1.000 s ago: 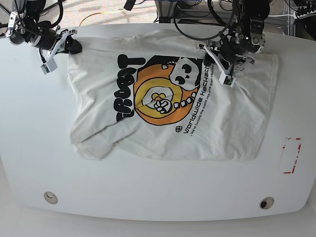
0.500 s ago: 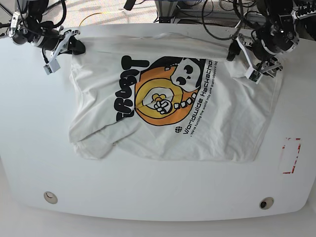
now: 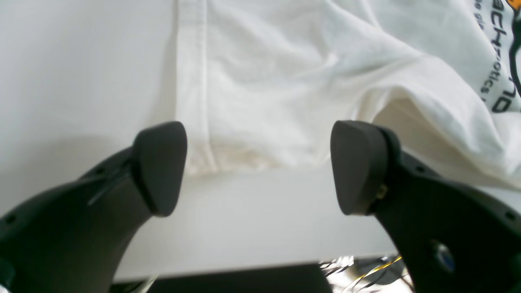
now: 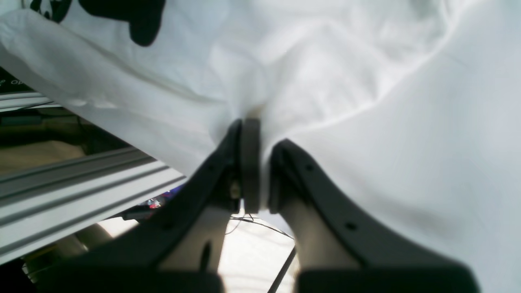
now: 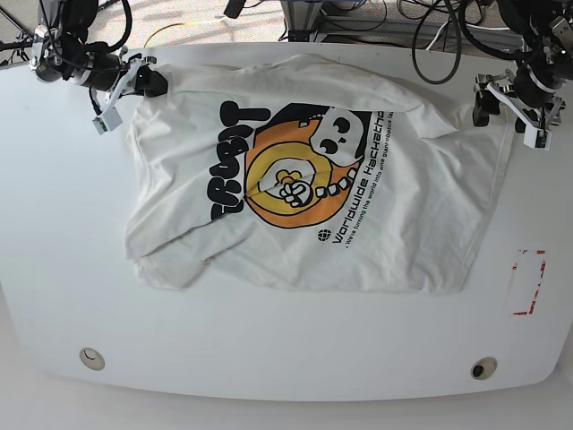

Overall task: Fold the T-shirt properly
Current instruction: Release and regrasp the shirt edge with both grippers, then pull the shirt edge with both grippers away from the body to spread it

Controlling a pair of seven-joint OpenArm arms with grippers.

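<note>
Lying rumpled on the white surface [image 5: 54,269], the T-shirt [image 5: 304,179] shows its print; wrist views reveal the right end effector [image 4: 256,162] pinching cloth, the left end effector [image 3: 260,167] spread wide.

white table [image 5: 286,340] | red-striped marker [image 5: 528,282] at its edge | cables [image 5: 358,18] behind

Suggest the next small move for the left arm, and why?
Probably lower the open left gripper onto the hemmed corner of the white cotton T-shirt and close. The right gripper already pinches cloth at its corner, while the left hovers with that hem lying between its fingers, ungrasped.
</note>
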